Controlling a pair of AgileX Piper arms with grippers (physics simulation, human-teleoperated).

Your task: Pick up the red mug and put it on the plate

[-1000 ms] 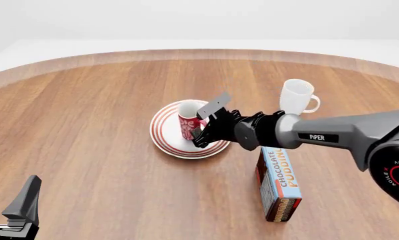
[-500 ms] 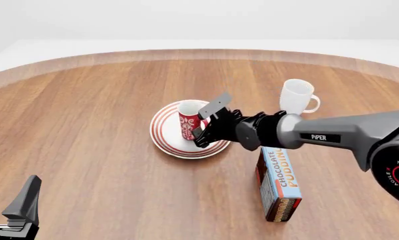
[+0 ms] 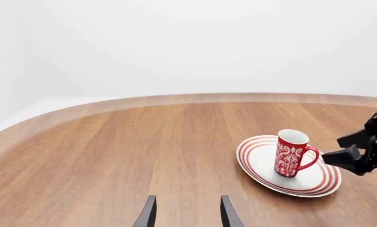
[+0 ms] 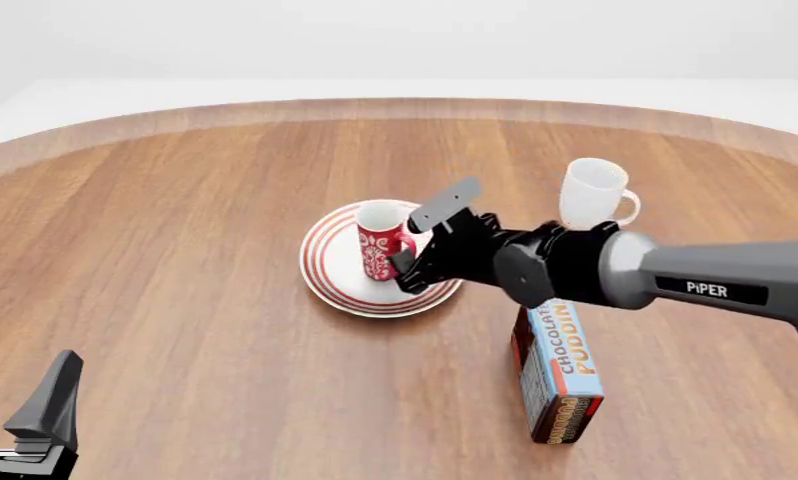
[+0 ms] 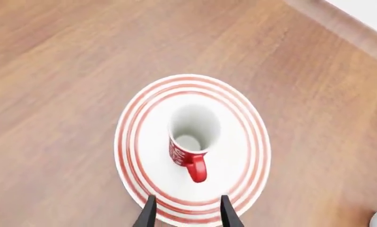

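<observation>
On the round wooden bench (image 4: 172, 250), the red mug (image 4: 379, 241) stands upright on the plate (image 4: 330, 265). Right pincer (image 4: 426, 240) hovers beside its handle, spread and empty; left pincer (image 3: 187, 215) idles apart, parted, empty.

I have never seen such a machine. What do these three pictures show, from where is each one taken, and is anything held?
It is a simulated robot with two arms at a wooden table. One camera looks from above; one sits behind each gripper. The right gripper is open, just beside the red mug, holding nothing. The mug stands upright on the plate. The left gripper waits near the table's near edge, open and empty. A white mug and a chocolate pudding box also stand there.
</observation>
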